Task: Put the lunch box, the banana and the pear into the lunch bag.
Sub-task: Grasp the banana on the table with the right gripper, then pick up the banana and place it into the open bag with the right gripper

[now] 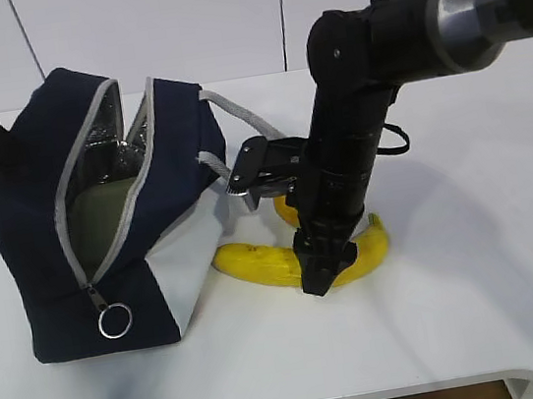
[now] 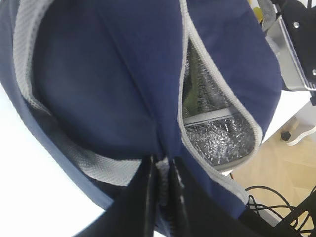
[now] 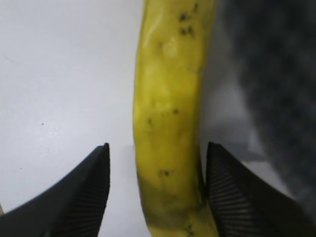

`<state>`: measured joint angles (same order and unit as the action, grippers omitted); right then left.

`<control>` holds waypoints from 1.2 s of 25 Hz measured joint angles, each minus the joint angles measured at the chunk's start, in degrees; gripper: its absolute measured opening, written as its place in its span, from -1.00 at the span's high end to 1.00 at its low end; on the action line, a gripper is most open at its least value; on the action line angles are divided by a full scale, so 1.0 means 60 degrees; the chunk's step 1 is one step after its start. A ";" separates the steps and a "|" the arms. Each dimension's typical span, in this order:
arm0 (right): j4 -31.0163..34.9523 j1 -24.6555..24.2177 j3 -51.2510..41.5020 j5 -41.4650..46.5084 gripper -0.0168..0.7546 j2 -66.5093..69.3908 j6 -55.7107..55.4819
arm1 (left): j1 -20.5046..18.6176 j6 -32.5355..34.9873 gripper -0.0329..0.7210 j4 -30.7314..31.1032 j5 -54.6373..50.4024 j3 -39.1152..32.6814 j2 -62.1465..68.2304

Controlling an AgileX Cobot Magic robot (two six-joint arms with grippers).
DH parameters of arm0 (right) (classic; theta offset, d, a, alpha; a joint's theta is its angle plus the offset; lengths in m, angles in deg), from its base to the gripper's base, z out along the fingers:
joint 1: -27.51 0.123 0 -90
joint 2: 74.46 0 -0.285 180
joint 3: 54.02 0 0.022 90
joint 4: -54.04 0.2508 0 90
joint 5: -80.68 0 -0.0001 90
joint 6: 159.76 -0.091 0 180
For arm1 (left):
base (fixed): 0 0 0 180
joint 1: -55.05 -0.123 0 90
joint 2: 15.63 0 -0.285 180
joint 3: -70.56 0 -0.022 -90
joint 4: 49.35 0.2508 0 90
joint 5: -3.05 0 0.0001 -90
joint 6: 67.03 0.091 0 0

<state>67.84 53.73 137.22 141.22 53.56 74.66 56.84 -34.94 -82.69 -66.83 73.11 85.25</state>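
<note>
Banana [image 1: 256, 263] lay on table [image 1: 480, 308] just right of bag [image 1: 49, 280], long axis left-right, ends curving up; open room to front & right; R gripper [image 3: 157, 190] straddled it, jaws apart, one pad touching; L gripper [image 2: 160, 197] pinched shut on bag fabric.

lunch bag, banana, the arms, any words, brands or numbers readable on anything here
None: no readable text in any view.
lunch bag: plain navy fabric, grey zipper, no label showing.
banana: only dark speckles, no sticker.
right arm: black housing, no marking legible.
</note>
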 joint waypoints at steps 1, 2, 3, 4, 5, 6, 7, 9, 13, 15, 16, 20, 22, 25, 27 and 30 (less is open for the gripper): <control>0.0000 0.0000 0.0000 0.0000 -0.19 0.0000 0.0000 | 0.0000 0.0000 0.87 0.0000 0.0000 0.0000 0.0000; 0.0000 0.0000 0.0000 0.0000 -0.14 0.0000 0.0000 | 0.0000 0.0000 0.87 0.0000 0.0000 0.0000 0.0000; 0.0000 0.0000 0.0000 0.0060 -0.09 0.0000 0.0000 | 0.0000 0.0000 0.87 0.0000 0.0000 0.0000 0.0000; 0.0000 0.0000 0.0000 0.0168 -0.02 0.0000 0.0000 | 0.0000 0.0000 0.87 0.0000 0.0000 0.0000 0.0000; 0.0000 0.0000 0.0000 0.0285 0.06 0.0000 0.0000 | 0.0000 0.0000 0.87 0.0000 0.0000 0.0000 0.0000; 0.0000 0.0000 0.0000 0.0387 0.12 0.0000 0.0000 | 0.0000 0.0000 0.87 0.0000 0.0000 0.0000 0.0000; -0.0021 0.0000 0.0000 0.0540 0.19 0.0000 0.0000 | 0.0000 0.0000 0.87 0.0000 0.0000 0.0000 0.0000; -0.0077 0.0000 0.0000 0.0793 0.24 0.0000 0.0000 | 0.0000 0.0000 0.87 0.0000 0.0000 0.0000 0.0000; -0.0118 0.0000 0.0020 0.1195 0.25 0.0000 0.0000 | 0.0000 0.0000 0.87 0.0000 0.0000 0.0000 0.0000; -0.0118 0.0000 0.0101 0.1259 0.25 0.0000 -0.0023 | 0.0000 0.0000 0.87 0.0000 0.0000 0.0000 0.0000; -0.0118 0.0000 0.0165 0.1312 0.25 0.0000 -0.0164 | 0.0000 0.0000 0.87 0.0000 0.0000 0.0000 0.0000; -0.0057 0.0000 0.0307 0.1366 0.25 0.0007 -0.1177 | 0.0000 0.0000 0.87 0.0000 0.0000 0.0000 0.0000; 0.0025 0.0000 0.0307 0.1366 0.25 0.0007 -0.1728 | 0.0000 0.0000 0.87 0.0000 0.0000 0.0000 0.0000; 0.0025 0.0000 0.0307 0.1383 0.25 -0.0036 -0.2704 | 0.0000 0.0000 0.87 0.0000 0.0000 0.0000 0.0000; 0.0025 0.0000 0.0267 0.1383 0.25 -0.0184 -0.3079 | 0.0000 0.0000 0.87 0.0000 0.0000 0.0000 0.0000; 0.0025 0.0000 0.0024 0.1397 0.25 -0.0615 -0.3350 | 0.0000 0.0000 0.87 0.0000 0.0000 0.0000 0.0000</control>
<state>67.99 53.73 137.37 149.60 49.87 54.56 56.84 -34.94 -82.69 -66.83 73.11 85.25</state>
